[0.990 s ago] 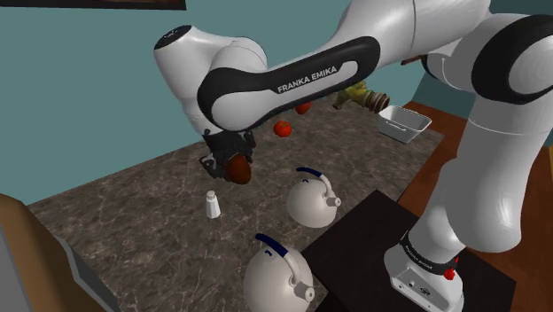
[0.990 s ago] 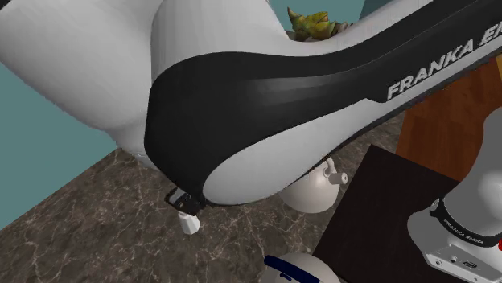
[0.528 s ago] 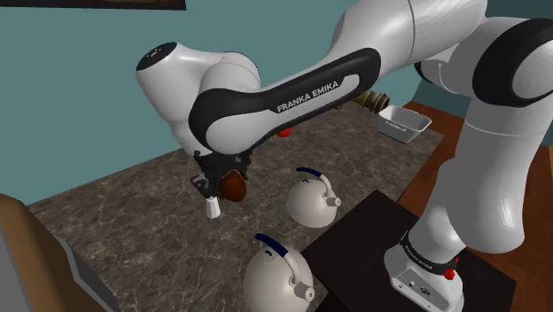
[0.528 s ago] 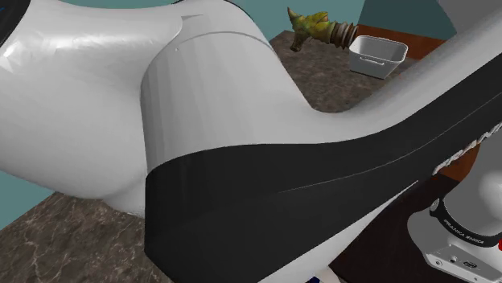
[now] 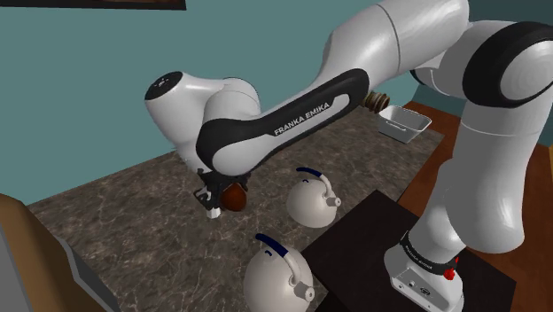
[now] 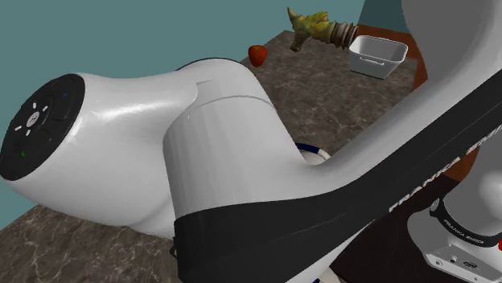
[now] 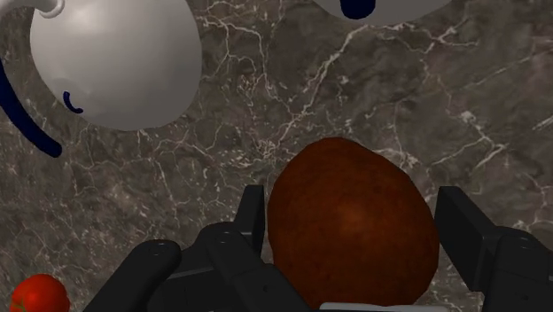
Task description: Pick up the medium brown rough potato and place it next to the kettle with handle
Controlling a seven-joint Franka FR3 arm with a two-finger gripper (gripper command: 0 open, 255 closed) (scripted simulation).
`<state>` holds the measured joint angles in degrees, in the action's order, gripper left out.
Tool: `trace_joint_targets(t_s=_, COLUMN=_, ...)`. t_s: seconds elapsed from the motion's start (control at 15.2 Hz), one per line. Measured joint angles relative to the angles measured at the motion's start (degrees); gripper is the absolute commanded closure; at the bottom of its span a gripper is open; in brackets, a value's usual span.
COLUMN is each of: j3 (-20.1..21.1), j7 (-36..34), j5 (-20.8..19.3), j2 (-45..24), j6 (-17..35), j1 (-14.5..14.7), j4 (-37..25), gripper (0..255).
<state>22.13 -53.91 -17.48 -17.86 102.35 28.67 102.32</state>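
White arm (image 5: 292,115) reaching low over dark marble counter (image 5: 115,222). Two white kettles: first kettle (image 5: 310,202) near gripper (image 7: 353,217), second kettle (image 5: 275,279) nearer stand. Gripper clasping brown potato (image 5: 235,197), low over counter beside first kettle. Risks: round potato rolling away on release; gripper nudging first kettle.

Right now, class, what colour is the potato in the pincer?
The potato is a dark reddish brown, clearest in the wrist view.

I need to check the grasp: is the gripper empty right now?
No, the gripper has a brown potato clasped between its fingers in the wrist view.
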Motion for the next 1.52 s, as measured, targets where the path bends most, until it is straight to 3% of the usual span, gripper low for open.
trace_joint_targets(t_s=1.52, j3=-2.0, j7=-4.9, j5=-4.9, j2=-9.6, j6=13.5, j1=1.1, j4=5.2, gripper=255)
